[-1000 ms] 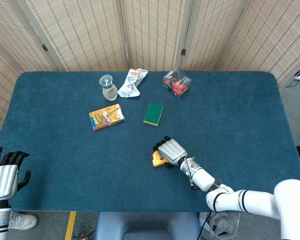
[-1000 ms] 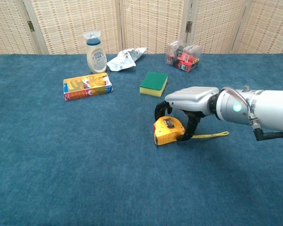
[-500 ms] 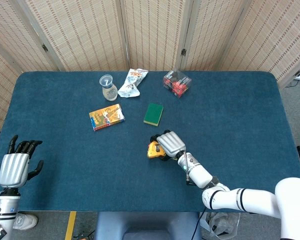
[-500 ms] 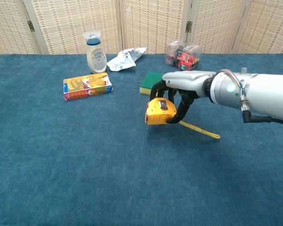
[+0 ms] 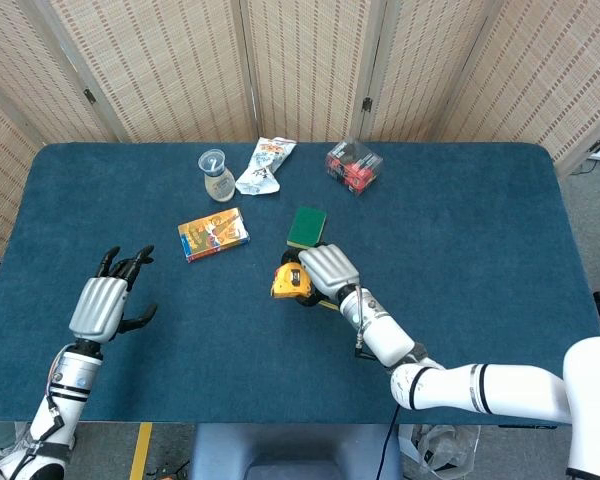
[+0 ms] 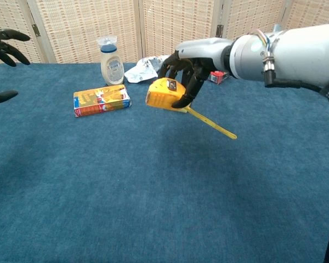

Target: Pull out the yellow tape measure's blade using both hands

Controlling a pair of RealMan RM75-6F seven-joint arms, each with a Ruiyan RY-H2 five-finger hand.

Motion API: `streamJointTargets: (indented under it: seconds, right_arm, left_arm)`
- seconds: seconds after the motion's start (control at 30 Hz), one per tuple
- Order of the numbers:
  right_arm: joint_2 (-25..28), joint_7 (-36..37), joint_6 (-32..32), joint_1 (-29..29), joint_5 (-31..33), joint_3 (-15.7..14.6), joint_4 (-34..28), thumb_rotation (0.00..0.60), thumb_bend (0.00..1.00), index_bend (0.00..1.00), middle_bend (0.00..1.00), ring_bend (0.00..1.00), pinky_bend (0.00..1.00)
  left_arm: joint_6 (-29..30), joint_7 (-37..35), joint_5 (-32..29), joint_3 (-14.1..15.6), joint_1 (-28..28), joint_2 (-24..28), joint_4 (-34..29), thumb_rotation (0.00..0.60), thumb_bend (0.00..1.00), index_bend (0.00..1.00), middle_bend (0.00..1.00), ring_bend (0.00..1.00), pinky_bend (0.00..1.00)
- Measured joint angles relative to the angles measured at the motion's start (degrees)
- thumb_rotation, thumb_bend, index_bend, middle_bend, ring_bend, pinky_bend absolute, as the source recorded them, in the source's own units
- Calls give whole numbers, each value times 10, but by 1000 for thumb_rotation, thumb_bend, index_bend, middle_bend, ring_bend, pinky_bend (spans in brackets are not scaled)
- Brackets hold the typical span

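Woven folding screens [image 5: 300, 70] stand behind a bench [image 5: 480, 250] covered in dark blue cloth. Reaching in from 5 o'clock, the right arm [image 6: 296, 49] carries the right robot hand [image 5: 325, 270], whose dark fingers [image 6: 181, 68] wrap the tape measure [image 6: 163, 94] from above and hold it lifted off the bench, near the middle, just at 7 o'clock of the sponge [image 5: 306, 226]. At 8 o'clock the left robot hand [image 5: 105, 303] hovers over the bench top, fingers spread wide and holding nothing.

Toward 10 o'clock of the tape measure lies an orange packet [image 5: 213, 234]; past it stand a small bottle [image 5: 217, 175] and a crumpled white wrapper [image 5: 265, 165]. At 1 o'clock sits a clear box [image 5: 353, 165] with red contents.

The tape measure has a stubby yellow case, tilted, with a dark button on its upper face. A short length of yellow blade [image 6: 211, 122] sticks out from its lower side, slanting down toward 4 o'clock in the chest view, its tip free in the air.
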Motion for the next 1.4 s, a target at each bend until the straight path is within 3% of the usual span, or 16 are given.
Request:
streamJointTargets:
  seconds: [0.27,0.67,1.23,1.4]
  right_arm:
    - [3,-15,11,53,66,10,-12,600,303,561,473,402,214]
    - [-34,-5,-5,104,104,4,38,600,303,561,473,403,215]
    - [-73,10,-8,148,131,5,83,600,303,561,473,402,214]
    - [-86,17,-10,157,140,6,102,600,303,561,473,404,214]
  left_arm:
    - [-14,6,-45,-5,-24,-53,-9,600,366,0,43,82,8]
    - [4,26,-98,-21,-48,-118,-21,595,366,0,40,80,8]
    - [4,44,-139,-30,-74,-146,-26,543,366,0,7,58,4]
    - [10,52,-148,-34,-80,-152,-28,535,366,0,0,0,0]
